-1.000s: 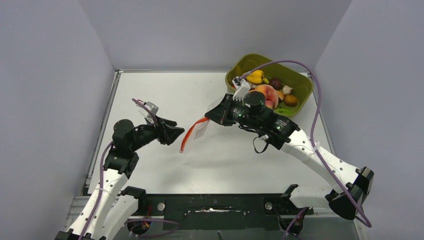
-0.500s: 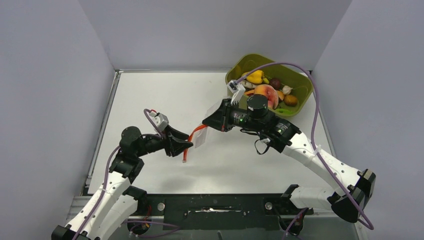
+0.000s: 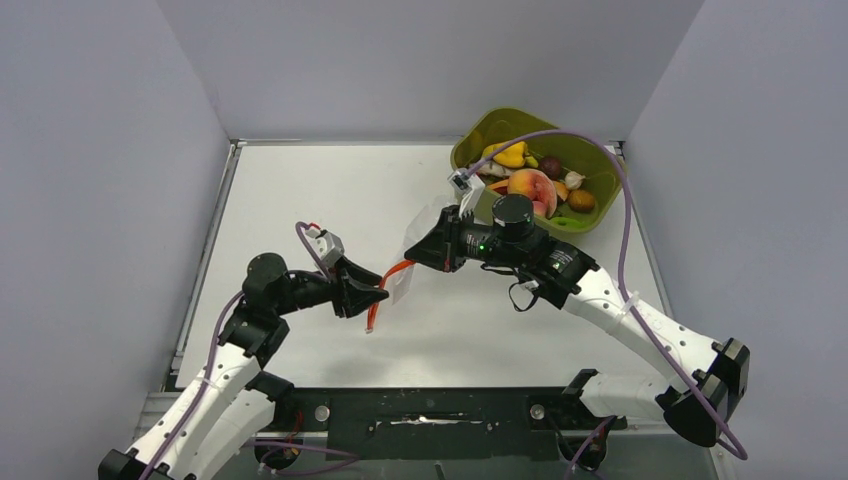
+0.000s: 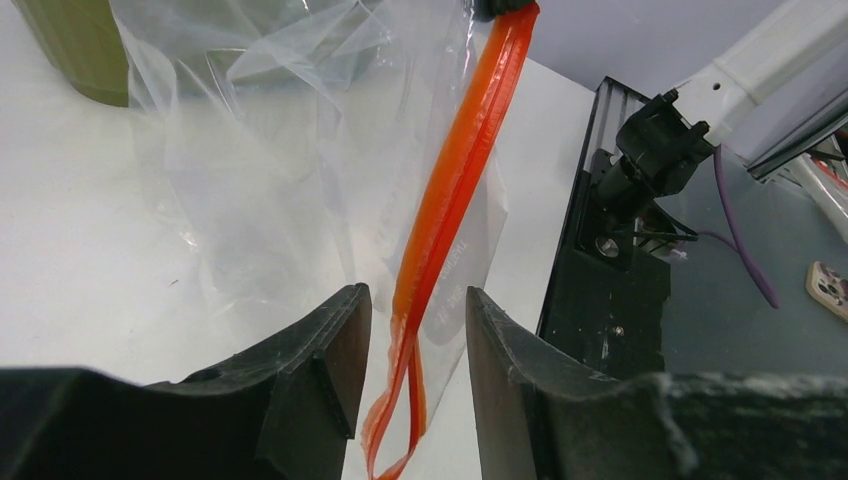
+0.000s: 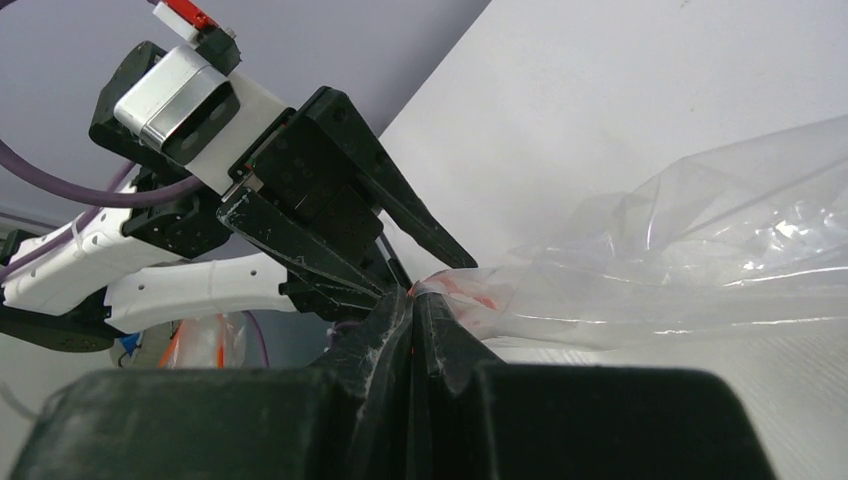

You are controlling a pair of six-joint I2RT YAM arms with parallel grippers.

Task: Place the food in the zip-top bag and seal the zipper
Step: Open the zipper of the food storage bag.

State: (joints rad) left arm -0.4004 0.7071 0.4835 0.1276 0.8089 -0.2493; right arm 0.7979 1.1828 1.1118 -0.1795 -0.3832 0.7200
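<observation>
The clear zip-top bag (image 3: 404, 284) hangs above the table, and my right gripper (image 3: 415, 256) is shut on the upper end of its mouth (image 5: 413, 296). Its red-orange zipper (image 4: 455, 180) slopes down and passes between the fingers (image 4: 320, 370) of my left gripper (image 4: 415, 300). That gripper (image 3: 378, 292) is open and straddles the strip near its lower end, with a gap on each side. The strip's two layers are parted at the bottom. The food lies in the tub: a peach (image 3: 532, 187), a yellow pepper (image 3: 511, 155) and a dark purple piece (image 3: 550, 165).
The olive-green tub (image 3: 478, 127) stands at the table's back right, behind the right arm. A purple cable (image 3: 620, 190) loops over it. The black base rail (image 4: 605, 300) runs along the near edge. Grey walls enclose three sides of the table.
My left gripper has moved right to the bag and now straddles the zipper's lower end, its jaws narrower than before. My right gripper has shifted slightly toward the near edge with the bag.
</observation>
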